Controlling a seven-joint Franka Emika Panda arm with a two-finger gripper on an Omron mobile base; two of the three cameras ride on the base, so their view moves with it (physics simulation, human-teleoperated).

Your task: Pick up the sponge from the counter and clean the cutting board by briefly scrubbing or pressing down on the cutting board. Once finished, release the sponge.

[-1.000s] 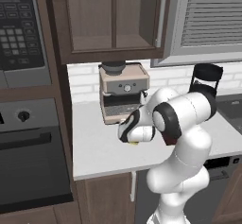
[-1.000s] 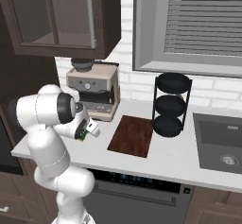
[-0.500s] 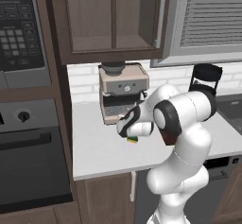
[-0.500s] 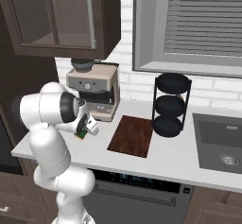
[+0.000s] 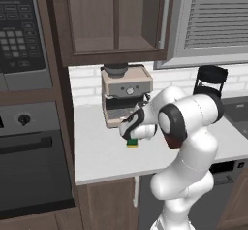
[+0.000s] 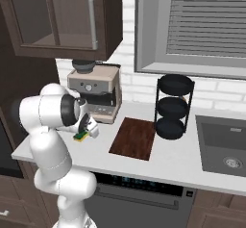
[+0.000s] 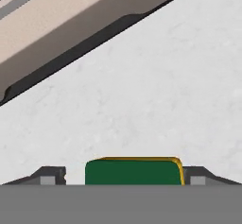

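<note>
The sponge point(image 5: 132, 143) point(image 6: 80, 136), green on top with a yellow base, lies on the light counter point(image 5: 101, 151) point(image 6: 168, 159) in front of the coffee machine. My gripper point(image 5: 131, 138) point(image 6: 84, 132) hangs right over it. In the hand view the sponge point(image 7: 133, 172) sits between the fingertips point(image 7: 52, 175) of my gripper point(image 7: 124, 176), open, with a gap at the left tip. The dark reddish-brown cutting board point(image 6: 133, 138) lies flat on the counter to the right of the sponge, apart from it.
A beige coffee machine point(image 5: 126, 93) point(image 6: 93, 90) point(image 7: 47, 29) stands just behind the sponge. A black three-tier rack point(image 6: 174, 107) stands behind the board, with a sink point(image 6: 223, 145) at the far right. Wall cabinets hang overhead; an oven point(image 5: 34, 161) is to the left.
The jaws have opened slightly. The hand has shifted a little to the left and up, so it is now over the sponge with the tips on either side of it.
</note>
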